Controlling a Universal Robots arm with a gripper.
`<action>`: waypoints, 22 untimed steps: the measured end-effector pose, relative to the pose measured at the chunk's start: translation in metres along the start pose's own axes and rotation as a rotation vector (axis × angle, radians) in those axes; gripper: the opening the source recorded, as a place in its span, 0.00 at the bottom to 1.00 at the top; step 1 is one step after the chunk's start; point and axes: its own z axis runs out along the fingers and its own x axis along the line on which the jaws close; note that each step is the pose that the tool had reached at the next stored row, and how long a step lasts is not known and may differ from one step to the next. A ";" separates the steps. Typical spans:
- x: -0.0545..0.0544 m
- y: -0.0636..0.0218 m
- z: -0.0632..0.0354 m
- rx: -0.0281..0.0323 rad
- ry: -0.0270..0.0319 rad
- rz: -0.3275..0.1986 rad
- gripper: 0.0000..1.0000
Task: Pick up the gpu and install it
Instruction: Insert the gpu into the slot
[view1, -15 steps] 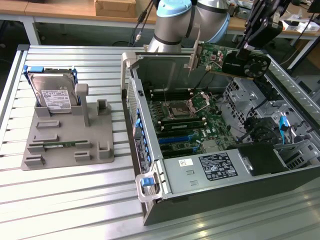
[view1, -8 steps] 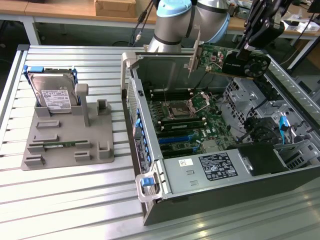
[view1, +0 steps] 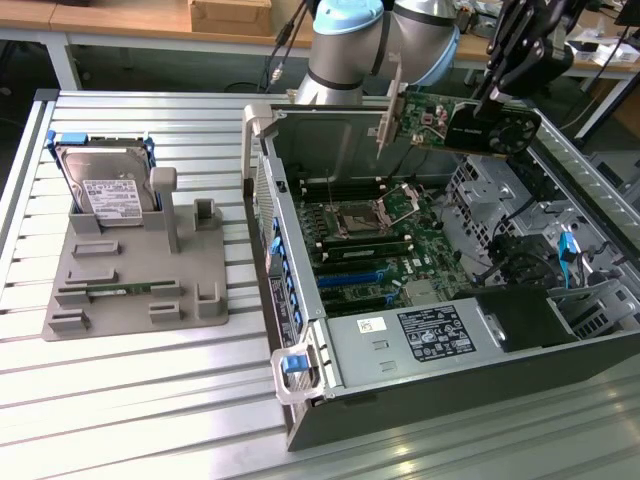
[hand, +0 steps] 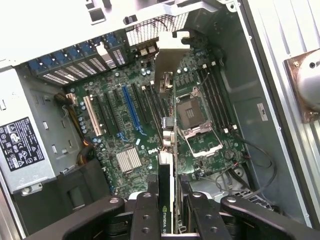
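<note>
The black jaws are clamped on the gpu (view1: 478, 128), a slim black expansion card with a green board and a narrow silver metal bracket. They grip it at the black shroud end, so the bracket end sticks out unsupported towards the exterior view's left. The card hangs in the air over the far side of the grey metal computer case (view1: 300, 330), which lies open on the ribbed aluminium surface (view1: 150, 400), and it touches nothing below.

In the wrist view the gpu (hand: 166, 185) is seen edge-on above the green motherboard (hand: 150, 130). It lines up nearer to the open silver processor socket (hand: 197, 125) than to the long blue expansion slot (hand: 131, 107).

The main risks, as I judge them:
- Coming down on this line would put the card's edge on the socket or its raised lever, and the exposed contacts could be bent.
- With a grip at one end only, any contact at the bracket could twist the card in the jaws, so its connector would meet the slot at an angle and jam.
- The bracket has to pass just beside the case's rear wall with its blue clips (hand: 80, 55). If it catches there, the card stops short of seating.
- The loose black cables (hand: 260, 155) beside the board could snag the shroud.

The silver hard drive (view1: 105, 190) stands in the grey plastic holder (view1: 130, 280), well apart on the exterior view's left.
</note>
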 end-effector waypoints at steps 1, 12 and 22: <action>0.000 -0.0001 0.0001 -0.0002 0.0005 -0.008 0.27; 0.000 -0.0012 0.0009 -0.0025 0.0049 -0.095 0.27; -0.001 -0.0021 0.0016 -0.0044 0.0081 -0.163 0.27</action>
